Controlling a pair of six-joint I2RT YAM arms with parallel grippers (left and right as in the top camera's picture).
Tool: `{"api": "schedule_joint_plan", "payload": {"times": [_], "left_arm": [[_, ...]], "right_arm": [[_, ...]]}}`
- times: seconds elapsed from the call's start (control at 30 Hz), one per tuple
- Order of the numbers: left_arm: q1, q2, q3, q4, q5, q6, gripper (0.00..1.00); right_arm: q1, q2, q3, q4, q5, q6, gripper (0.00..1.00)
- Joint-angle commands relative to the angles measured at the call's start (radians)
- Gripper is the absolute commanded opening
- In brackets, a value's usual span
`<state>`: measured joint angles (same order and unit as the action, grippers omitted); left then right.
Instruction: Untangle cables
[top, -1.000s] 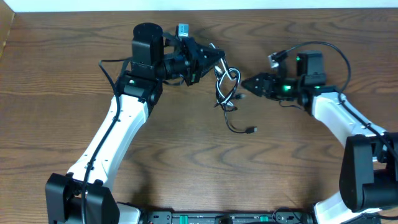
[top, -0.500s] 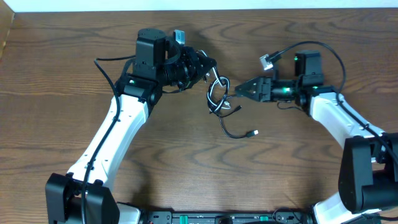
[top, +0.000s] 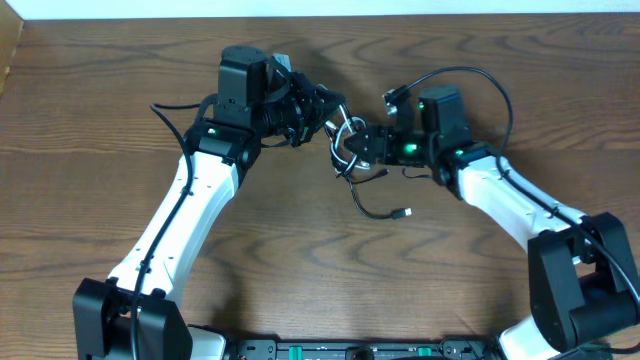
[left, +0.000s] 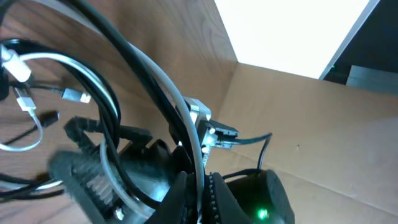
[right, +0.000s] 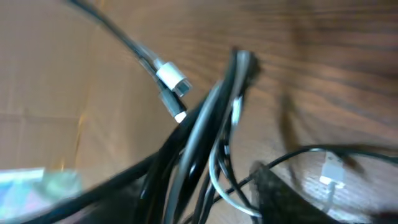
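Right gripper (top: 362, 144) has reached the cables (top: 346, 133), grip unclear; left gripper (top: 328, 112) pinches them shut. Next I'd close the right gripper on them and let go with the left.

On my right wrist feed the cables (right: 205, 130) fill the frame as a blurred bundle of black and white strands, slanting from lower left up to top centre. A white plug (right: 172, 77) sticks out at its upper left, with a darker plug (right: 171, 104) just beneath. A second white plug (right: 331, 175) shows against the wooden table (right: 323, 74) at lower right.
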<state>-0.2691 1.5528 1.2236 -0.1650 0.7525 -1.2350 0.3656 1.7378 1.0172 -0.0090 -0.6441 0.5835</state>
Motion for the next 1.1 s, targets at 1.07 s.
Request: {"api": "schedule_joint_plan", "payload": {"times": [1.07], "left_arm": [[0.075, -0.019, 0.017, -0.697, -0.016, 1.086, 0.45]], "right_arm": [[-0.377, -0.262, 0.010, -0.235, -0.087, -0.242, 0.01]]}}
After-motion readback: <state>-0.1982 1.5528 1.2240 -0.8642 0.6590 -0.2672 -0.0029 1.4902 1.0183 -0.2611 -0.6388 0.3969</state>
